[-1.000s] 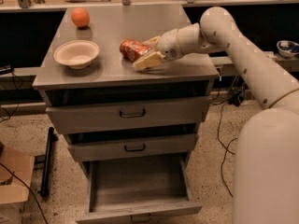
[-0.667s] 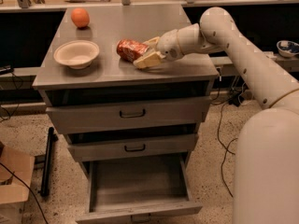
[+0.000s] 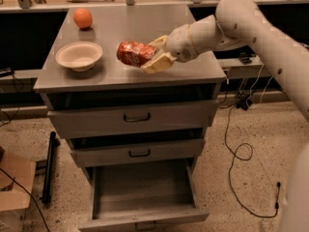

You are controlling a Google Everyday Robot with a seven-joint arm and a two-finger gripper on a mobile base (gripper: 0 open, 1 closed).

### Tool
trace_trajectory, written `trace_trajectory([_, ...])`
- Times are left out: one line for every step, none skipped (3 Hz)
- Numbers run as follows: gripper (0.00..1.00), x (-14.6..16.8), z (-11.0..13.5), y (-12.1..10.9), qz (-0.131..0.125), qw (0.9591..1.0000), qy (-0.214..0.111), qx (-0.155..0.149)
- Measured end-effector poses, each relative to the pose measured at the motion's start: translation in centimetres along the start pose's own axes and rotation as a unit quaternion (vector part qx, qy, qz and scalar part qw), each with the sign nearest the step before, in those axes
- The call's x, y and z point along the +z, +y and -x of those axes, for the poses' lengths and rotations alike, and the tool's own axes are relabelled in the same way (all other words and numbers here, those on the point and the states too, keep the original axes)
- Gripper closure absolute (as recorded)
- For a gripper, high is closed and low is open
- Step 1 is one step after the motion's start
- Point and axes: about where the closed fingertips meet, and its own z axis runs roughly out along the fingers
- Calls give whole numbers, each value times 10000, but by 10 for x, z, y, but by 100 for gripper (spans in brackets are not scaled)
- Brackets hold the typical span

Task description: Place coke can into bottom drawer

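With the gripper (image 3: pixel 148 55) just clamped on the coke can (image 3: pixel 131 52), it has drifted a touch leftward over the bench (image 3: pixel 193 72), and with the bottom drawer (image 3: pixel 145 191) open below, the carry-down looks next.

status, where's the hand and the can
Copy: hand shut on coke can, over the cabinet top; bottom drawer open below; bowl, orange off to the side, not in the way.
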Motion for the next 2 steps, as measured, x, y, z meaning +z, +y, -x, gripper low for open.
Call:
trace_trajectory([100, -23, 21, 66, 473, 9974, -7, -543])
trace_trajectory([100, -34, 12, 139, 1176, 9891, 63, -885])
